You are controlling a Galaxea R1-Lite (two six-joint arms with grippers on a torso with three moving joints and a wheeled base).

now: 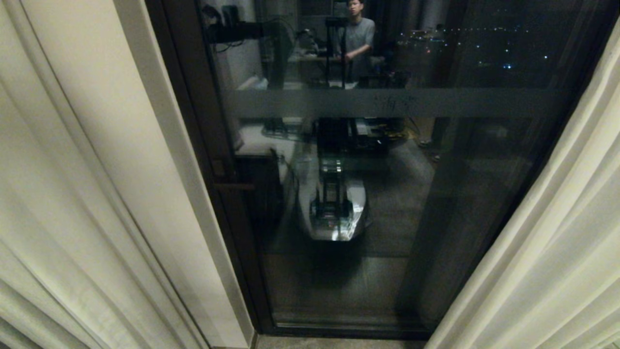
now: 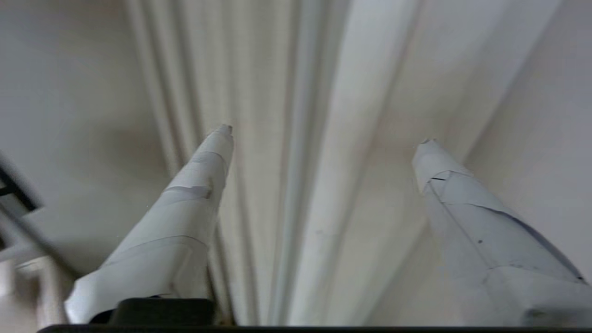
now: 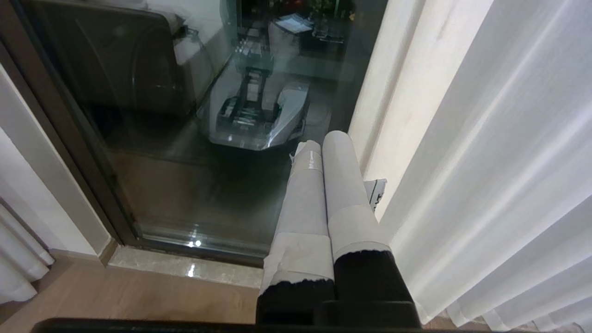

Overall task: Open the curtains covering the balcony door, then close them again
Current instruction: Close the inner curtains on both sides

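Note:
The cream curtains are drawn apart: the left panel (image 1: 63,203) hangs at the left edge of the head view, the right panel (image 1: 557,232) at the right. Between them stands the balcony door (image 1: 378,203), dark-framed glass with a frosted band (image 1: 397,103) and a dark handle (image 1: 232,186). Neither arm shows in the head view. In the left wrist view my left gripper (image 2: 323,134) is open, its white-taped fingers spread before the pleats of a curtain (image 2: 296,185), nothing between them. My right gripper (image 3: 323,143) is shut and empty, low beside the right panel (image 3: 499,175) and the door glass (image 3: 175,138).
A cream wall strip (image 1: 160,174) runs between the left panel and the door frame. The glass reflects my own base (image 1: 334,213) and a person (image 1: 358,39) standing in the room. A stone sill (image 3: 185,268) and wooden floor (image 3: 115,300) lie below the door.

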